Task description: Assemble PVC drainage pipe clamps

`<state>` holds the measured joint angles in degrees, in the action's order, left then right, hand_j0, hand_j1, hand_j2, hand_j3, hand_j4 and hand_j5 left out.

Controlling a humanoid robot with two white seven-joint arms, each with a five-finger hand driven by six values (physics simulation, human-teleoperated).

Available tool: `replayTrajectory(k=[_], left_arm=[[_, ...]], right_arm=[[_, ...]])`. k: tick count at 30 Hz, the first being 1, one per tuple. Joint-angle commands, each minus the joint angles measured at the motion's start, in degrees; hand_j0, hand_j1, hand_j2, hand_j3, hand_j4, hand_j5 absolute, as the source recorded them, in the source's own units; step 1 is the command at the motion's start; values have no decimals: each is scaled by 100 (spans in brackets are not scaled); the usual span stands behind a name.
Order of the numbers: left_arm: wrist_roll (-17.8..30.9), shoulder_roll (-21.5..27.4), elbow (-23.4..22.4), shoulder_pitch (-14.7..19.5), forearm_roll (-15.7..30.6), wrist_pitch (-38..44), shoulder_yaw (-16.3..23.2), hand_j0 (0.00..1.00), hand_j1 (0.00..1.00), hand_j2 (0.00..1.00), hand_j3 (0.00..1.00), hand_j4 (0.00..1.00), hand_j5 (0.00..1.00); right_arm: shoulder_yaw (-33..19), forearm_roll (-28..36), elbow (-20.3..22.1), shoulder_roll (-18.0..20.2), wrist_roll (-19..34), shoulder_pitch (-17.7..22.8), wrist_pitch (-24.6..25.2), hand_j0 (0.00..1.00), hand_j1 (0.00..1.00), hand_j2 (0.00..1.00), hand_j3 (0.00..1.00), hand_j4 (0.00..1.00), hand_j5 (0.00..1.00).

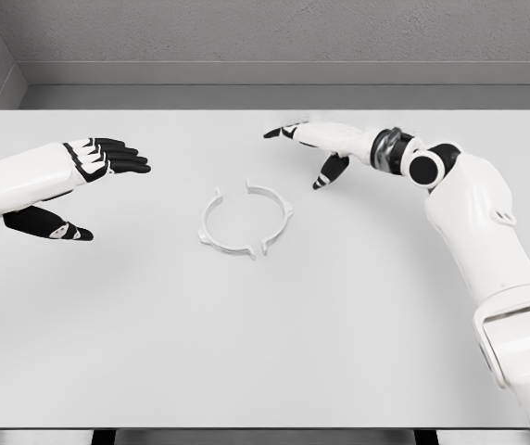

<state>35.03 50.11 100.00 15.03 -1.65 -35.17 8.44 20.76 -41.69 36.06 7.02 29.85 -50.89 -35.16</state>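
The left hand (80, 176) hovers at the left with its black fingers (121, 158) stretched out and slightly apart, thumb below, holding nothing. The right hand (316, 148) reaches in from the right, fingers loosely spread and empty. Between them, apart from both, two white clamp halves (245, 220) lie as a nearly closed ring on the white table (265, 352).

I see bare table (265, 352) all round the two clamp halves (246, 221) — nothing blocks a reach from either side. My left hand (84, 176) and right hand (321, 148) hover well apart from them, fingers spread — open lanes between.
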Motion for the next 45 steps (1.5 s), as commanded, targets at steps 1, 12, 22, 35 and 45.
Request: replayTrajectory(k=[1,12,22,35,45], left_arm=[[-3,8,-7,0,42,17,-18,100,100,100,100,100,100],[-3,17,-7,0,42,17,0,100,100,100,100,100,100],[-3,25,-7,0,33,17,-18,100,100,100,100,100,100],[-3,-28,11,18,42,17,9,100,100,100,100,100,100],[-3,-45,19,18,42,17,26,100,100,100,100,100,100]], right_arm=[[-11,55,7,-17,12,26,16,100,100,100,100,100,100],[279,55,86,-175,170,158,16,100,100,100,100,100,100],[314,55,508,-52,179,88,16,100,100,100,100,100,100],[472,64,921,229,319,193,16,100,100,100,100,100,100],[824,64,1061,27,434,211,16,100,100,100,100,100,100]])
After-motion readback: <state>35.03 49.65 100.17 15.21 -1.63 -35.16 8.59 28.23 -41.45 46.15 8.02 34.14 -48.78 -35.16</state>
